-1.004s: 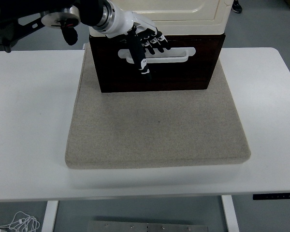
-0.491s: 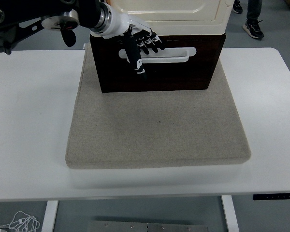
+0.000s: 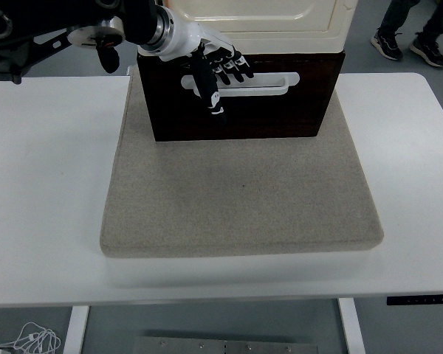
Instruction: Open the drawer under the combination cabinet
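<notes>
Left robot hand barely shifted, fingers open at drawer handle

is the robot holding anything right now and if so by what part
The left hand is at the drawer, fingers open over the left end of its white handle. The grip is not closed.

Cream upper cabinet body above left hand: cut off by top edge. White drawer handle: left part hidden behind fingers; grip on it not closed. Black left arm: cropped at left edge. Person's shoes, far right of hand: legs cut off.
</notes>
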Robot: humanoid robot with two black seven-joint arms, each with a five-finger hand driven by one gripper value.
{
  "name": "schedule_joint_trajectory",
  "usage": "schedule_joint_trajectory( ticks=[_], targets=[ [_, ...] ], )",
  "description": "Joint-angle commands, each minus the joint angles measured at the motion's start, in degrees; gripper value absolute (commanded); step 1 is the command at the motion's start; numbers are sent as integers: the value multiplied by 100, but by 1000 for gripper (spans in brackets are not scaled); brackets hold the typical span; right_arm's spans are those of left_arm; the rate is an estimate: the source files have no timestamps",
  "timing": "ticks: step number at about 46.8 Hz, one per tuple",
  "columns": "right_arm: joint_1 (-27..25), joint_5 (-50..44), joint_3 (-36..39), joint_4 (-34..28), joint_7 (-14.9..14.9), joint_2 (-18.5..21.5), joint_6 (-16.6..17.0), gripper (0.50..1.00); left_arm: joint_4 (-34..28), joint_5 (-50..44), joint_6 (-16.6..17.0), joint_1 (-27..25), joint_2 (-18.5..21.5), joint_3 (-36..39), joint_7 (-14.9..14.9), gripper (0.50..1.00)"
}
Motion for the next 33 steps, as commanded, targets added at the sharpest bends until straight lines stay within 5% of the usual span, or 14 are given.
schedule_joint_trajectory(
  ticks=[1, 33],
  targets=[
    [6, 0, 0, 0, 0, 0, 0, 926, -2, 8, -1, 2, -24, 0, 0, 1000],
    [-3, 0, 0, 0, 0, 0, 0, 926, 42, 8, -1, 81, -164, 9, 43, 1000]
  ],
)
